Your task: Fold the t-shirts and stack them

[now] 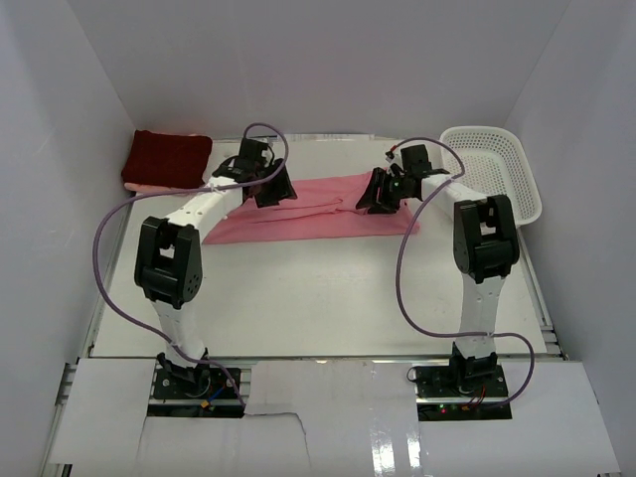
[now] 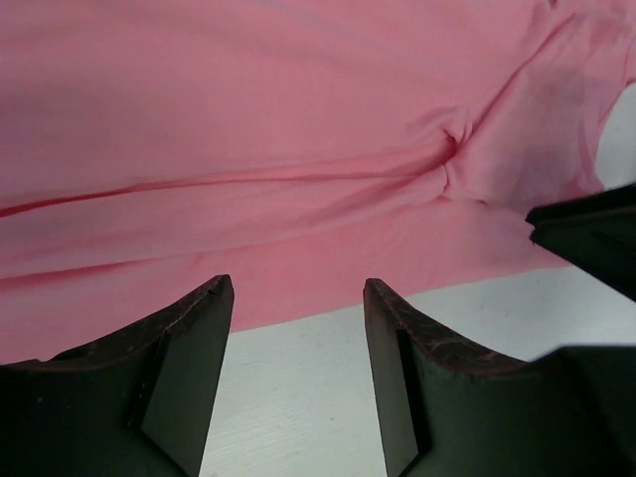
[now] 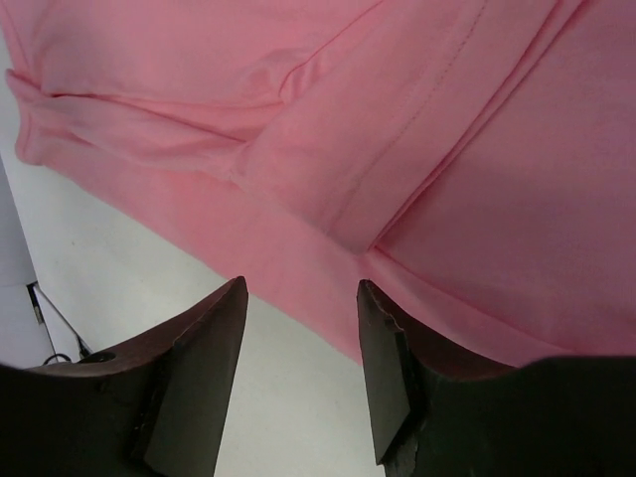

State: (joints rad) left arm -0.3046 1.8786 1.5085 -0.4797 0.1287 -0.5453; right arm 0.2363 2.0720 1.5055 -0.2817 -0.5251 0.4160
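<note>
Pink t-shirt (image 1: pixel 318 214) lies mid-table toward the far side, folded lengthwise. Maroon t-shirt (image 1: pixel 167 157) sits folded, far left. Left gripper (image 2: pixel 298 290) and right gripper (image 3: pixel 300 288) hover over the pink shirt's edges, both spread and empty. Cloth looks light and limp; pinch doubled edges, or layers may slip.

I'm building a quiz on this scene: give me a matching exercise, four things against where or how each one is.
Things:
1. salmon pink t-shirt
2. dark maroon t-shirt
3. white mesh basket
4. left gripper

Places or states:
A. far right corner
B. open, holding nothing
C. folded, far left corner
D. lying in the middle, under both arms

Pairs: 1-D, 2-C, 3-A, 4-B
</note>
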